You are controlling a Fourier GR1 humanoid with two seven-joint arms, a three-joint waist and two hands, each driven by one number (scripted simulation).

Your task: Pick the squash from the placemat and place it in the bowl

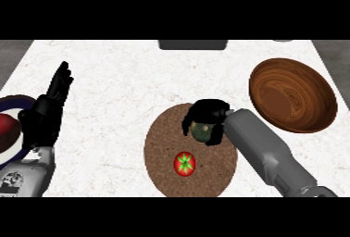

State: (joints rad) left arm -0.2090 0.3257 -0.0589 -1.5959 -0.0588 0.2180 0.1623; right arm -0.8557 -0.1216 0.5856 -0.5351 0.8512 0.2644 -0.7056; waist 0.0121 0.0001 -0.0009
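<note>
- Mostly hidden, the dark green, mottled squash (202, 131) sat over the upper part of the round brown cork placemat (205, 178), with only its lower side showing beneath the fingers.
- The black right hand (207, 112) was clenched round the squash from above, its grey forearm running in from the lower right.
- Whether the squash rested on the placemat or was raised just off it could not be told.
- Lower on the same placemat lay a small round red fruit with a green star-shaped top (184, 163), apart from the squash.
- The deep brown wooden bowl (301, 76) stood to the right of the placemat, near the right forearm.
- All of this was on the white speckled desk (123, 78).
- The black left hand (46, 111) rested at the left side, released, fingers straight and pointing up.
- Beside it at the left edge showed part of a white plate with a dark blue rim (14, 99), bearing something dark red (5, 129).
- A dark grey block (193, 44) sat at the desk's far edge.
</note>
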